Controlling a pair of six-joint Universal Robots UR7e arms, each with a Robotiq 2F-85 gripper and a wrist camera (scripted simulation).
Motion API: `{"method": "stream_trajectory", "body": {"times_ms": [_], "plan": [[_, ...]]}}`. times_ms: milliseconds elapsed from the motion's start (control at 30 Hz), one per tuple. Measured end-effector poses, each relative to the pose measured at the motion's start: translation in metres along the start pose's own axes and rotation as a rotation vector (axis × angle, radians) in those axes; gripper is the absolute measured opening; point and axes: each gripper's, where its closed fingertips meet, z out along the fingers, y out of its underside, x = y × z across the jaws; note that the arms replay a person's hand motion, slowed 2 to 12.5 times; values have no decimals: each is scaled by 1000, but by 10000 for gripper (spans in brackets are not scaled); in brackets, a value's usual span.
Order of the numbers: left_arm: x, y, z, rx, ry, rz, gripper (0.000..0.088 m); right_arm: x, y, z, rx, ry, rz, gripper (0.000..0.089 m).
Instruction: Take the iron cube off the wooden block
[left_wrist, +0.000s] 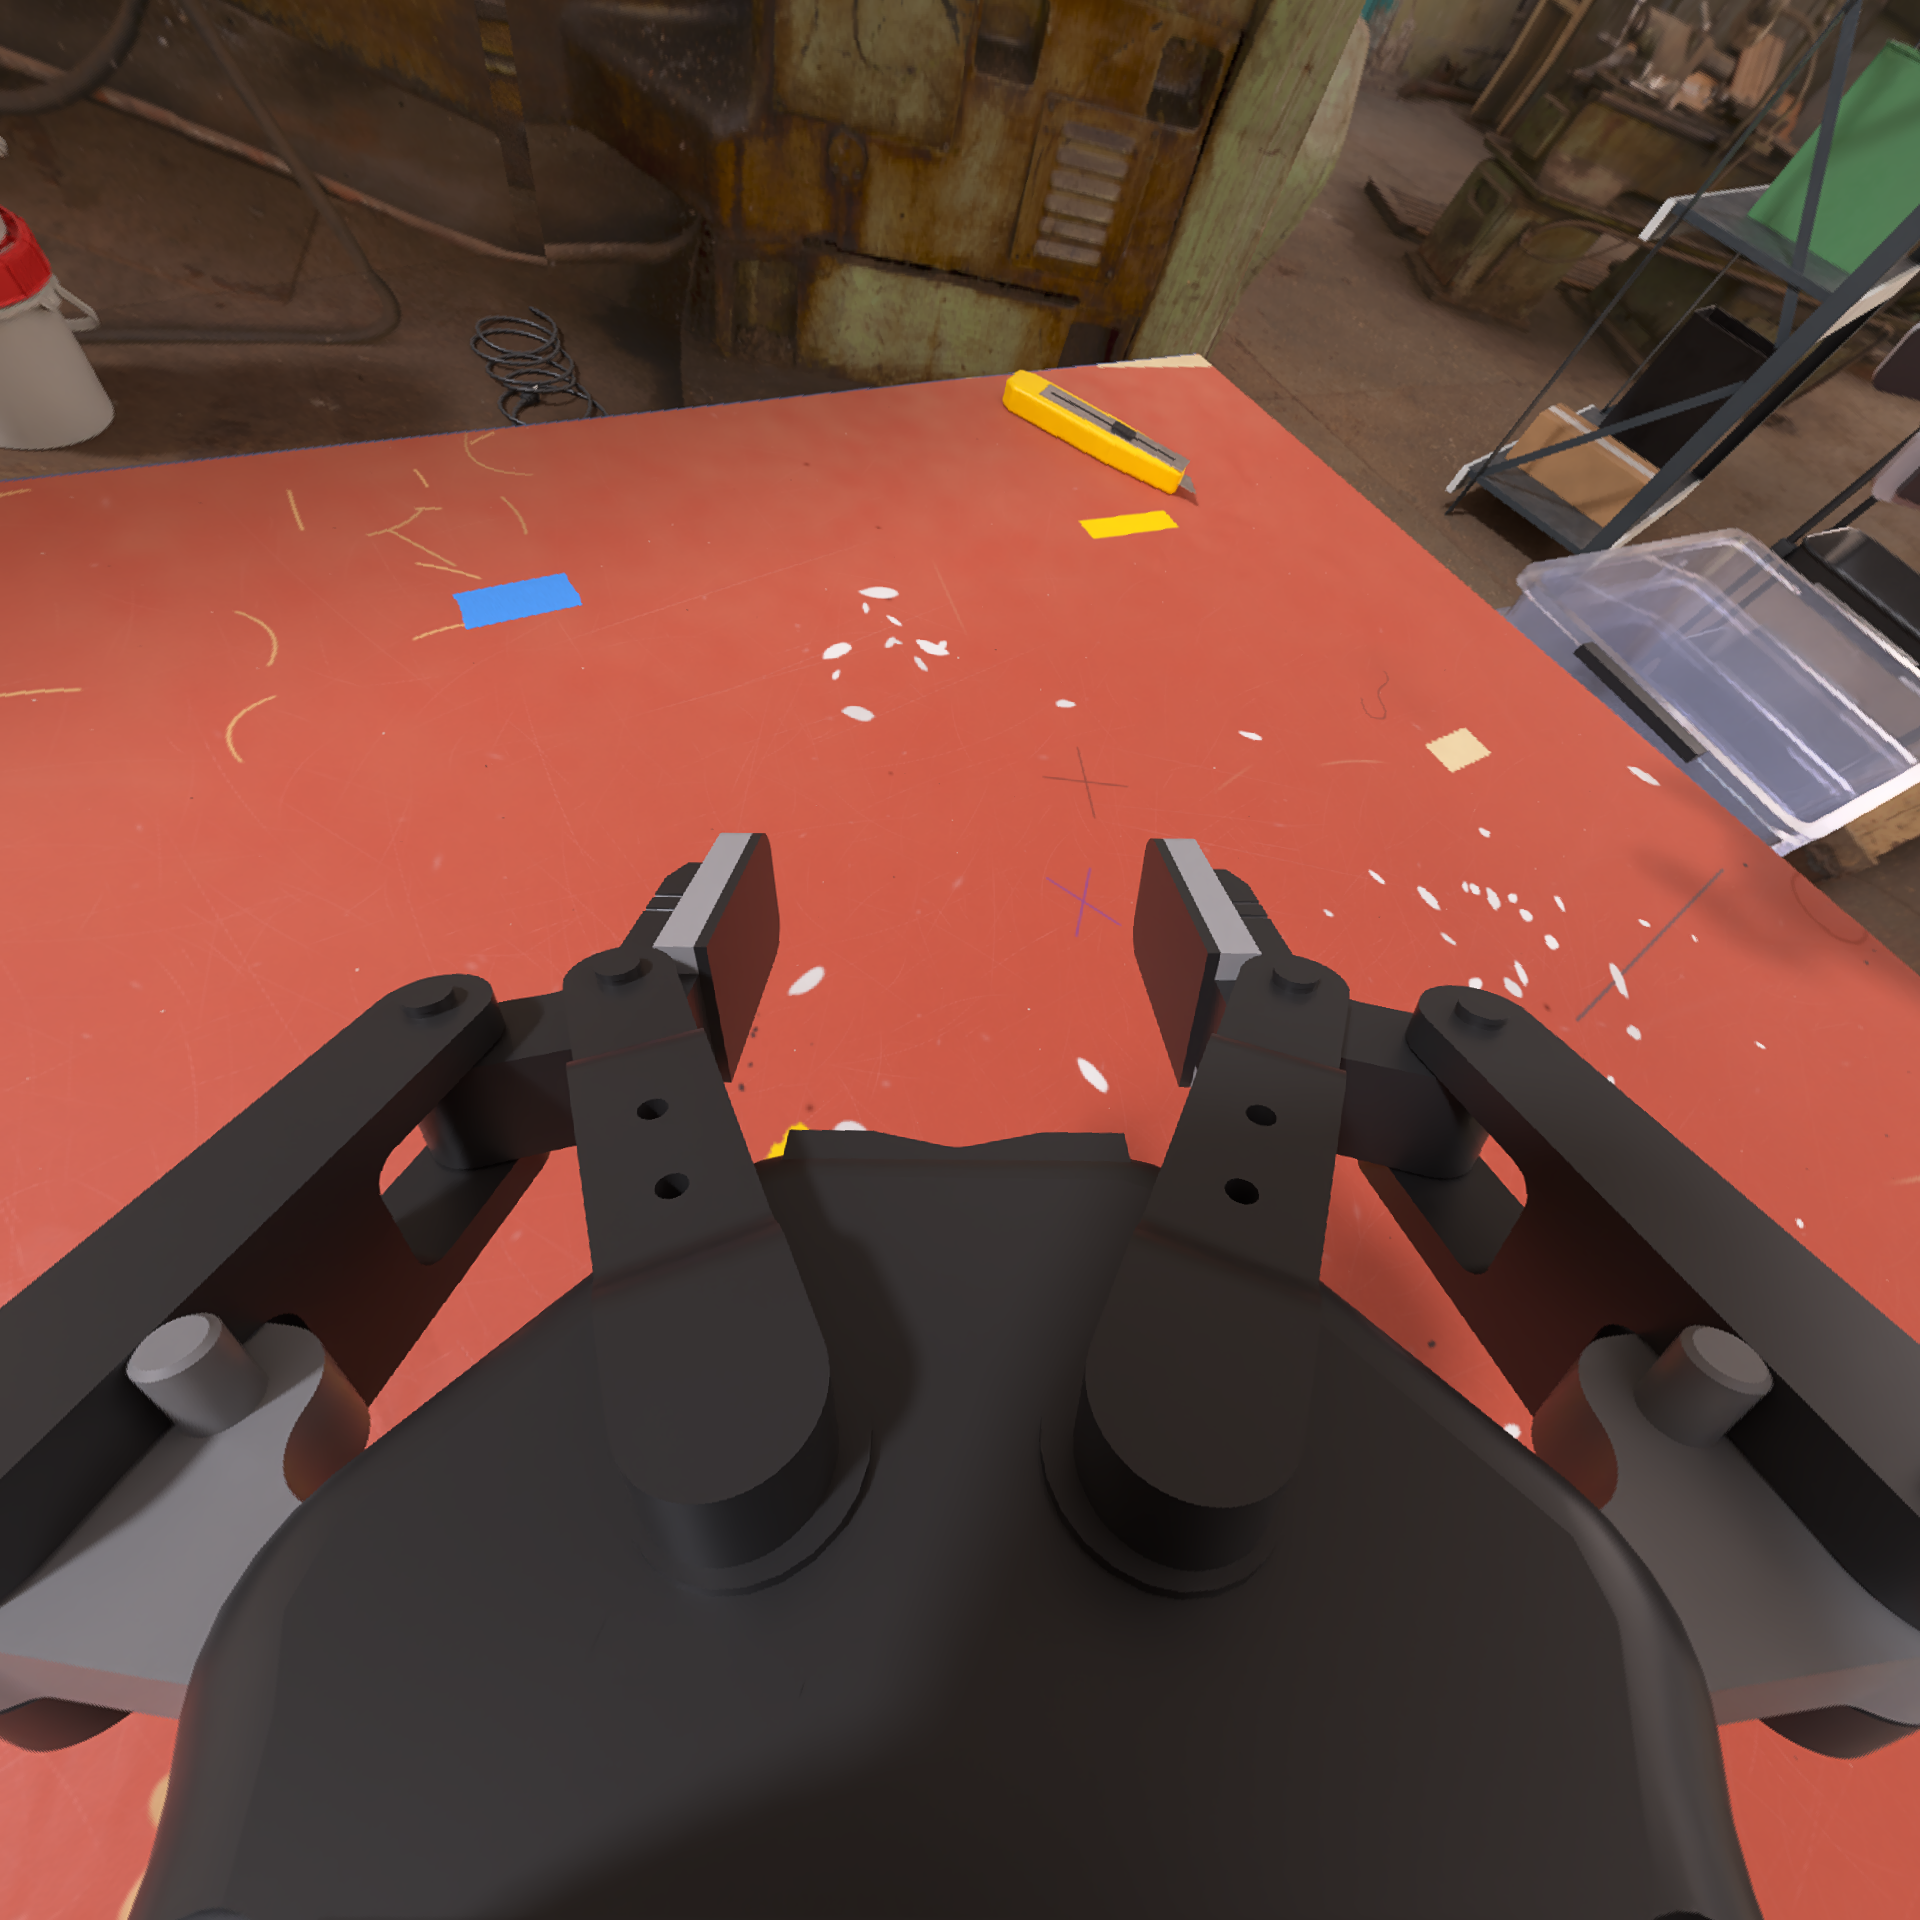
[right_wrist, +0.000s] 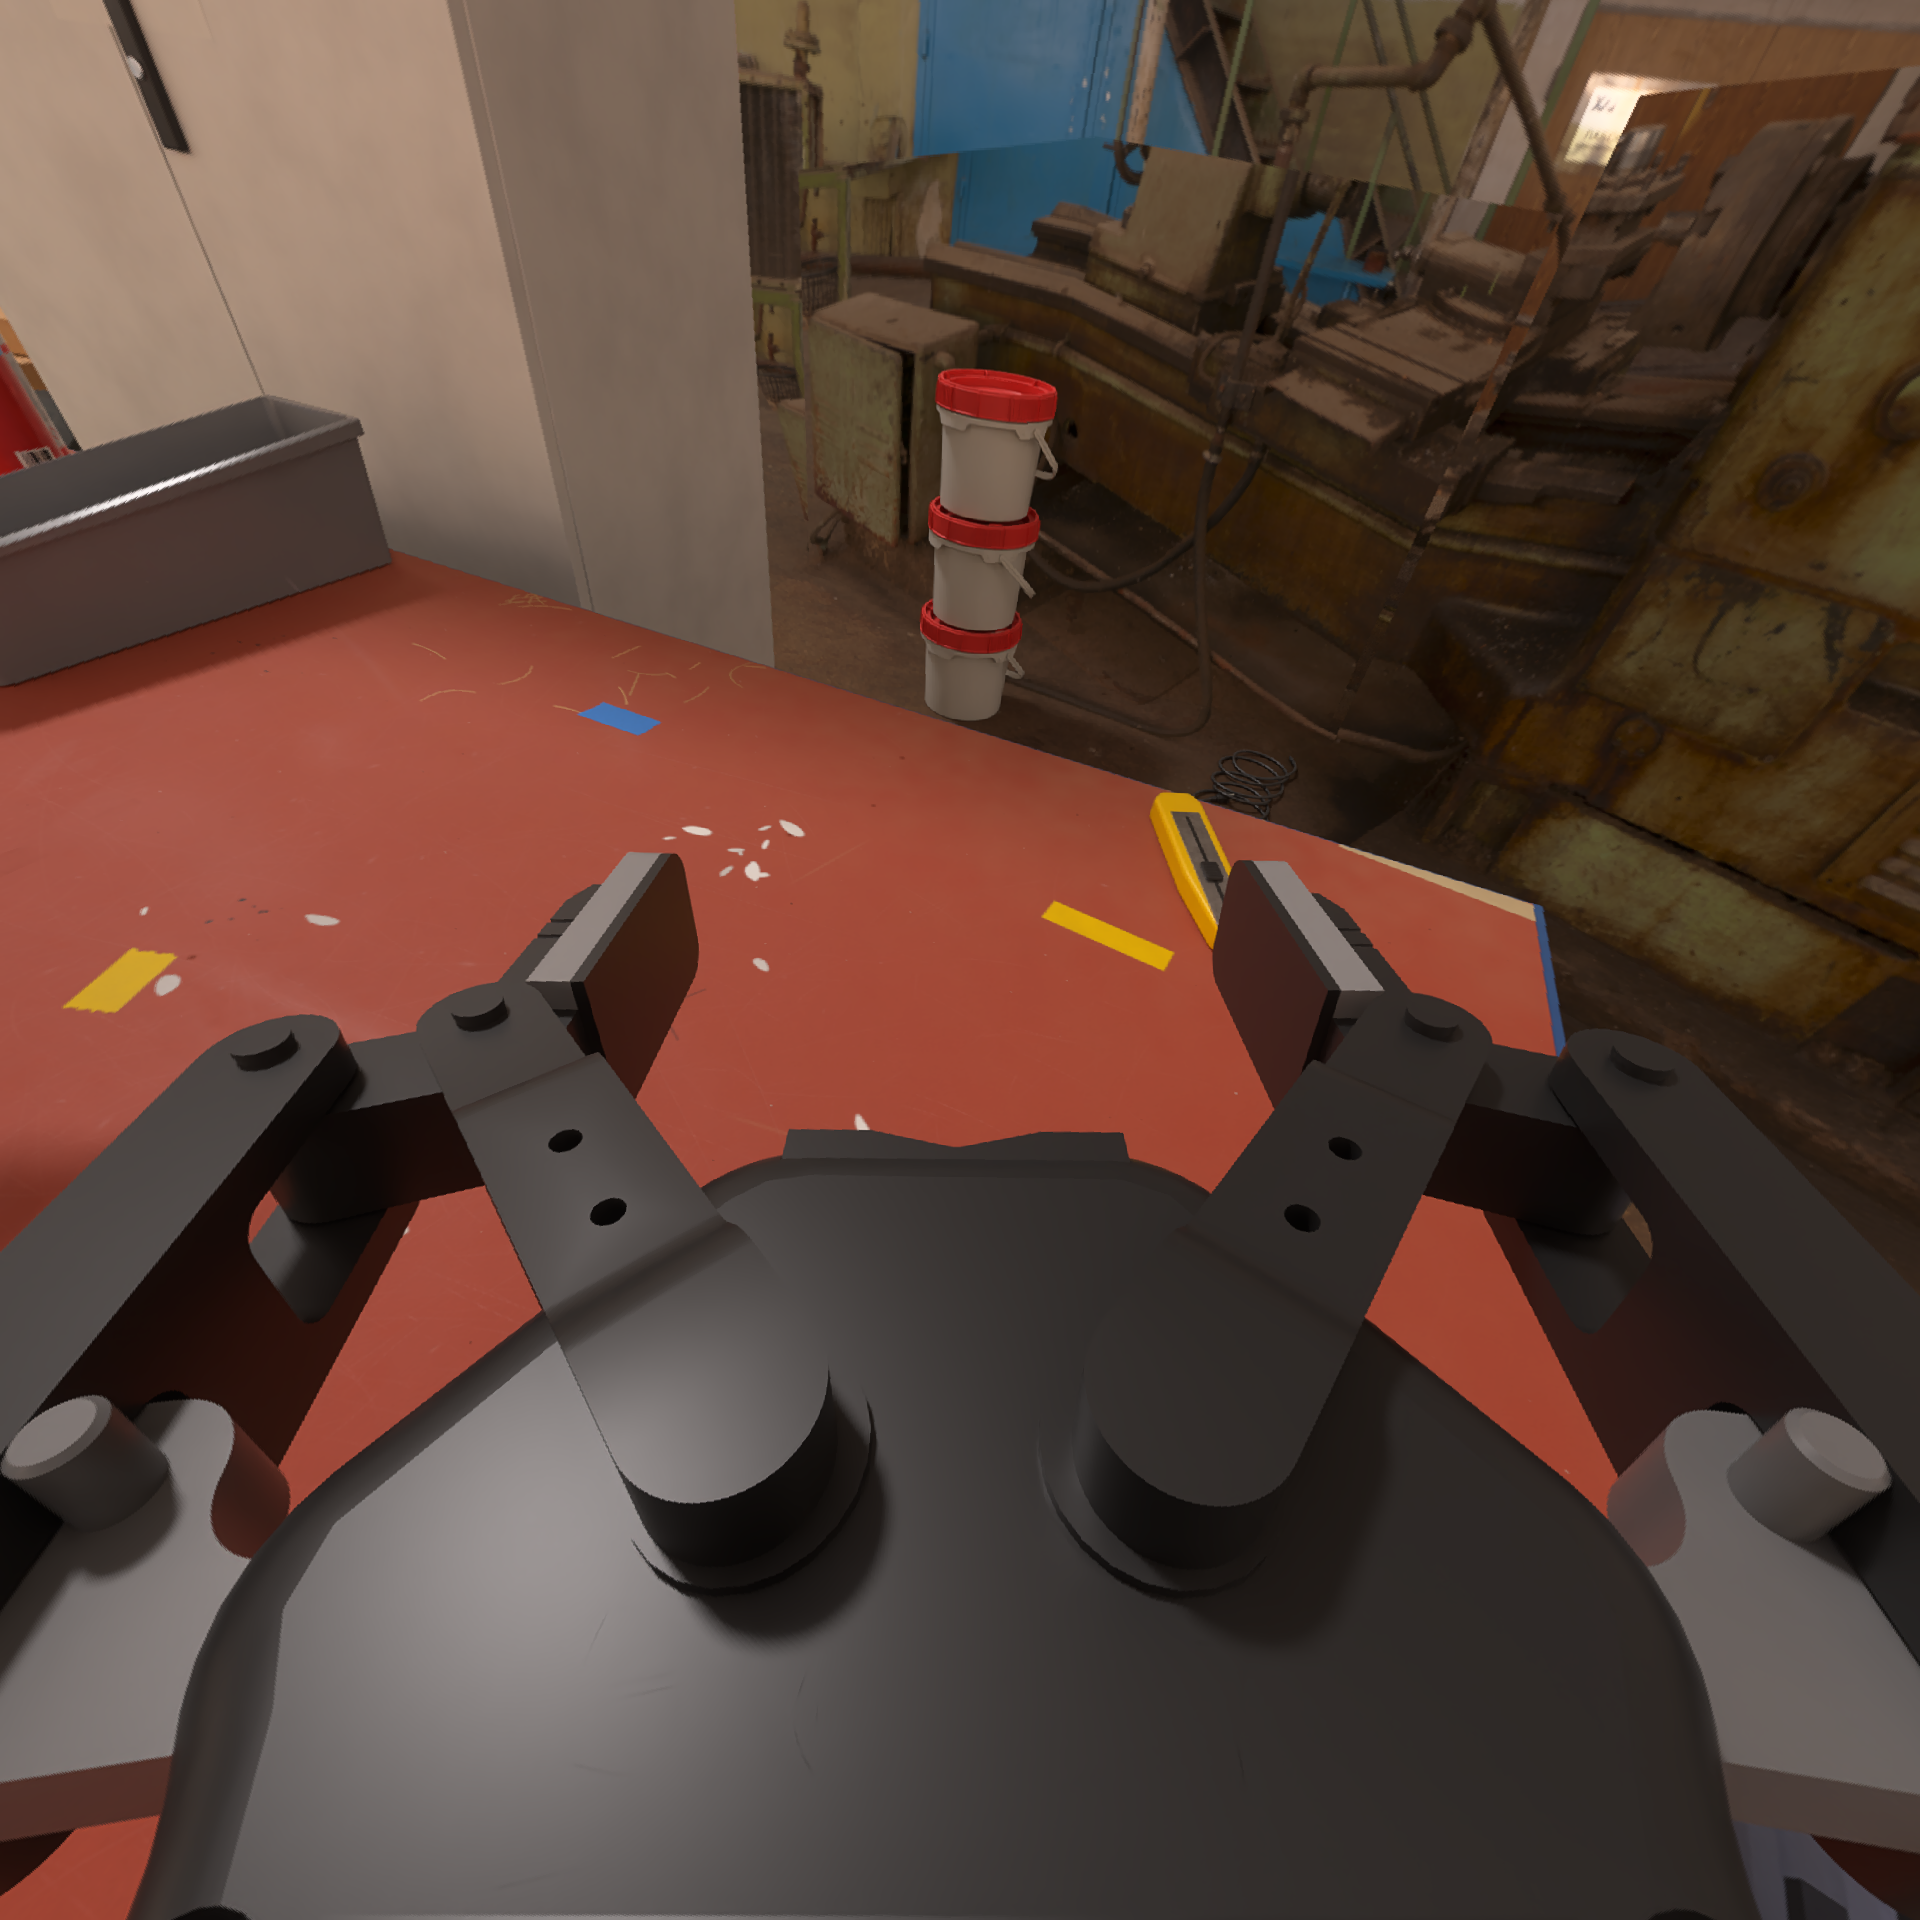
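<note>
- We find no brand mark or readable writing on anything on the table (left_wrist: 312, 883); a sign far back in the right wrist view is too blurred to make out, and a red thing at that view's left edge carries a small label too tiny to read.
- Our left gripper (left_wrist: 954, 940) is released, its jaws spread with only bare red tabletop between them.
- Our right gripper (right_wrist: 954, 961) is likewise released and spread wider, holding nothing.
- We cannot see the iron cube or the wooden block in either view, so we cannot tell where they sit.
- A yellow utility knife (left_wrist: 1096, 431) lies near the table's far corner; in the right wrist view it is partly hidden behind our right finger (right_wrist: 1288, 966).
- A strip of yellow tape (left_wrist: 1127, 524) lies just beside the knife, and a blue tape patch (left_wrist: 516, 600) lies well apart from both.
- White flecks (left_wrist: 883, 644) and thin yellowish scratches mark the tabletop.
- A clear plastic bin (left_wrist: 1725, 665) sits off the table's right edge; we see nothing in it.
- A grey open tray (right_wrist: 177, 520) rests at the table's far left corner; its inside is hidden from us.
- Three white buckets with red lids (right_wrist: 987, 540) stand stacked on the floor beyond the table, all closed.
- A coiled black spring (left_wrist: 530, 358) lies on the floor near them.
</note>
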Motion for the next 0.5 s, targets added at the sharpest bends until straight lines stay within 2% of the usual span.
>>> {"method": "stream_trajectory", "body": {"times_ms": [500], "plan": [[-4, 13, -20, 80, -12, -17, 615, -44, 18, 11, 56, -72, 19, 854]]}}
